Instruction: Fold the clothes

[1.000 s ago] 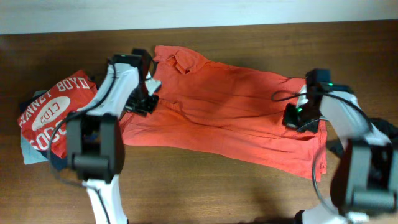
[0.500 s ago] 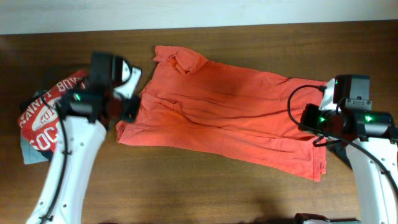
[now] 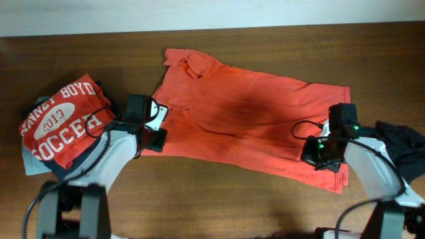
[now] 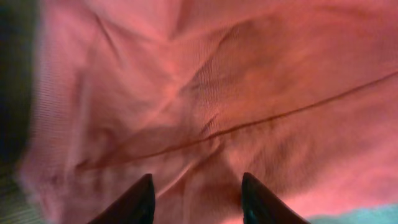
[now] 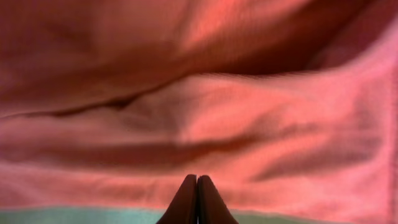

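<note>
The large orange-red collared shirt (image 3: 246,119) lies spread across the middle of the table, collar at the back left. My left gripper (image 3: 157,138) is at its lower left edge. In the left wrist view that gripper (image 4: 196,176) is open, fingers apart just above wrinkled orange cloth (image 4: 205,93), holding nothing. My right gripper (image 3: 312,154) sits over the shirt's lower right part near the hem. The right wrist view shows it (image 5: 197,177) shut, tips pressed together with nothing between them, above orange folds (image 5: 205,106). A red tee with white "SOCCER" print (image 3: 60,119) lies at the left.
A pale grey-blue piece (image 3: 32,163) and a dark one (image 3: 63,171) stick out from under the red tee. A dark garment (image 3: 405,147) is bunched at the right edge. Bare brown table (image 3: 219,199) runs along the front.
Both arms swung outward and came back lower onto the shirt's front edge. The left gripper went from shut to open. The right stayed shut.
</note>
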You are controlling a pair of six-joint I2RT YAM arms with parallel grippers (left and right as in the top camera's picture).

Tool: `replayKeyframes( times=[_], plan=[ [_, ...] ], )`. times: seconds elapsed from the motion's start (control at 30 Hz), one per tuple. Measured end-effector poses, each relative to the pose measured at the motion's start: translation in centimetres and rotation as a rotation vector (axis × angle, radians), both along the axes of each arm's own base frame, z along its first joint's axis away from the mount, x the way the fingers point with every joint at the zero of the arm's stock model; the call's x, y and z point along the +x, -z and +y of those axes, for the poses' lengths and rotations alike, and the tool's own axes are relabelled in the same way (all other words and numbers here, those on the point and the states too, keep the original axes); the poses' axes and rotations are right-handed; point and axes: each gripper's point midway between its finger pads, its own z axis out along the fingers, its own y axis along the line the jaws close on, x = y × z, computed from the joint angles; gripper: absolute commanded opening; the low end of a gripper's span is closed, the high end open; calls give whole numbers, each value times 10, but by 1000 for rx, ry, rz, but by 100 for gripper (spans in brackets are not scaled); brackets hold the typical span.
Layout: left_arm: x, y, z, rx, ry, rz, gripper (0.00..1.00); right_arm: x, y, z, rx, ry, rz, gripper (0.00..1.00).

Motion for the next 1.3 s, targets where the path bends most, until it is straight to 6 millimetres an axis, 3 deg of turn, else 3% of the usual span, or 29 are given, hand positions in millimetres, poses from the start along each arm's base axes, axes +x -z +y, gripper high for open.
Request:
replayKeyframes(
  times=[0.1, 0.23, 0.4, 0.53, 0.8, 0.93, 1.17, 1.3],
  plan=[
    [-6, 21, 0, 0, -17, 64, 15, 2, 15, 0, 7, 18, 21, 4],
    [-6, 23, 1, -11, -67, 86, 1, 1, 34, 0, 15, 38, 71, 4],
    [-25, 24, 3, -27, -198, 176, 1, 0, 36, 0, 22, 44, 103, 4],
    [-52, 25, 6, -26, -332, 296, 0, -3, 36, 0, 19, 44, 119, 4],
    [-108, 25, 11, 19, -470, 525, 1, -26, 36, 2, 21, 62, 214, 4],
    [-123, 25, 11, 25, -494, 585, 1, -48, 36, 4, 20, 85, 290, 4],
    [-121, 24, 10, 18, -506, 581, 18, -39, 34, -1, -10, 89, 221, 5],
    [-105, 8, 5, -6, -506, 554, 36, -12, 9, -9, -45, 72, 95, 19]
  ],
)
